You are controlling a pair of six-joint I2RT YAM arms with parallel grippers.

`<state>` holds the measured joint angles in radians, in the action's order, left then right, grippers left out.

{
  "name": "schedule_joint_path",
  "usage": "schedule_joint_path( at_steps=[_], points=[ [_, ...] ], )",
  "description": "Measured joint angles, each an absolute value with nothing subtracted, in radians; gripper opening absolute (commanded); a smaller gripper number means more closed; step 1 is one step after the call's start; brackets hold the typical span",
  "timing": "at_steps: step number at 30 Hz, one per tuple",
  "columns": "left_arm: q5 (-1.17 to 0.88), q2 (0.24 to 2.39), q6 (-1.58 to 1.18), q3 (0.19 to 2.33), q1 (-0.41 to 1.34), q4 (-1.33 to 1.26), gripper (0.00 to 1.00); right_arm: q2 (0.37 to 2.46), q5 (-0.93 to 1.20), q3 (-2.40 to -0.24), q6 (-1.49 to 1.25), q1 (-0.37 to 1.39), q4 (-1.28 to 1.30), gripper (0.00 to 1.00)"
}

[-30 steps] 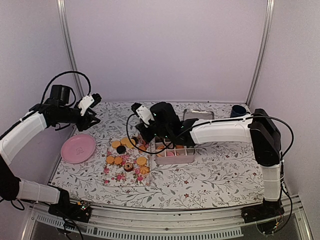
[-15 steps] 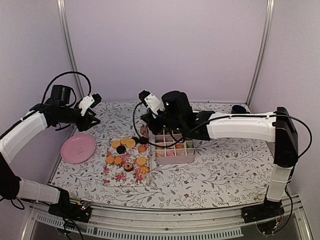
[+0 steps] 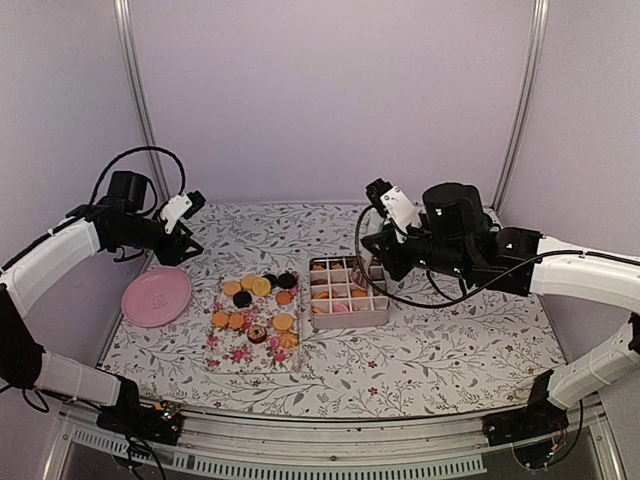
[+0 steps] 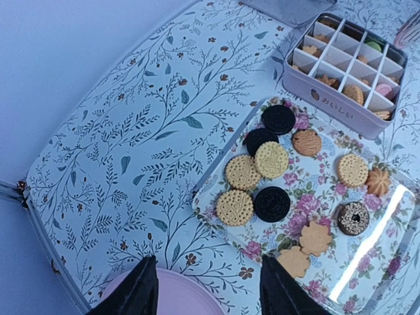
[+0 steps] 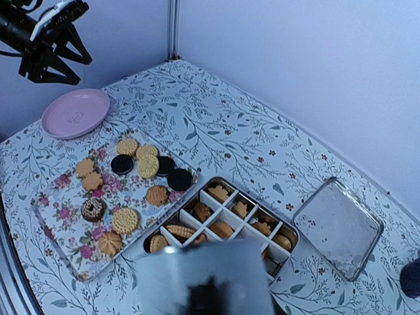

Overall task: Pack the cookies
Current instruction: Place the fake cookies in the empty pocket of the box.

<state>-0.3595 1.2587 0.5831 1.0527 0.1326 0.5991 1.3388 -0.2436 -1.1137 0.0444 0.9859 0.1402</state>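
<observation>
- Shows the left gripper (image 4: 209, 279) slack, fingers spread with nothing between them, hanging above the twelve o'clock rim of the pink plate (image 3: 156, 296).
- Shows the right gripper (image 3: 380, 262) closed on something: blurred in its own camera, too small from above to tell what. Hovers over the one o'clock corner of the divided box (image 4: 335, 108).
- Finds most cookies (image 4: 271, 159) lying flat on the floral tray (image 3: 228, 352), several touching or overlapping toward its twelve o'clock end. Finds others already in the box's cells, at three o'clock of the tray.
- Likely trouble at the box: narrow cells, so a cookie let go tilted or off-centre could straddle a divider or fall outside.
- Likely trouble at the tray: flat cookies on a smooth surface could slide ahead of closing fingers, and an overlapped pair could come up together or crack.
- Possible clash of arms if both reach between tray and box at once.
</observation>
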Motion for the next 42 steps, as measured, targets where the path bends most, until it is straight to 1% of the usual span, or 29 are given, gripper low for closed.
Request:
schedule_joint_path(
  at_steps=[4, 9, 26, 29, 31, 33, 34, 39, 42],
  points=[
    [-0.360, 1.259, 0.576, 1.054, 0.133, 0.601, 0.55, 1.306, -0.260, -1.059, 0.019, 0.985, 0.231, 0.00],
    [-0.360, 1.259, 0.574, 1.054, 0.133, 0.605, 0.55, 1.291, -0.275, -1.034, -0.006, 0.985, 0.276, 0.00],
    [-0.363, 1.259, 0.571, 1.056, 0.133, 0.605, 0.56, 1.292, -0.299, -1.014, -0.004, 0.945, 0.262, 0.00],
    [-0.363, 1.259, 0.571, 1.056, 0.133, 0.605, 0.58, 1.296, -0.299, -1.014, 0.007, 0.941, 0.251, 0.00],
    [-0.363, 1.259, 0.570, 1.056, 0.133, 0.605, 0.64, 1.302, -0.295, -1.014, 0.015, 0.939, 0.246, 0.00],
    [-0.363, 1.259, 0.572, 1.056, 0.133, 0.605, 0.69, 1.307, -0.289, -1.014, 0.017, 0.939, 0.244, 0.05],
    [-0.363, 1.259, 0.570, 1.056, 0.133, 0.605, 0.70, 1.310, -0.286, -1.014, 0.018, 0.939, 0.243, 0.08],
    [-0.363, 1.259, 0.567, 1.056, 0.133, 0.605, 0.71, 1.318, -0.276, -1.013, 0.018, 0.939, 0.241, 0.18],
    [-0.363, 1.259, 0.566, 1.056, 0.133, 0.605, 0.71, 1.318, -0.275, -1.012, 0.018, 0.939, 0.240, 0.26]
  ],
)
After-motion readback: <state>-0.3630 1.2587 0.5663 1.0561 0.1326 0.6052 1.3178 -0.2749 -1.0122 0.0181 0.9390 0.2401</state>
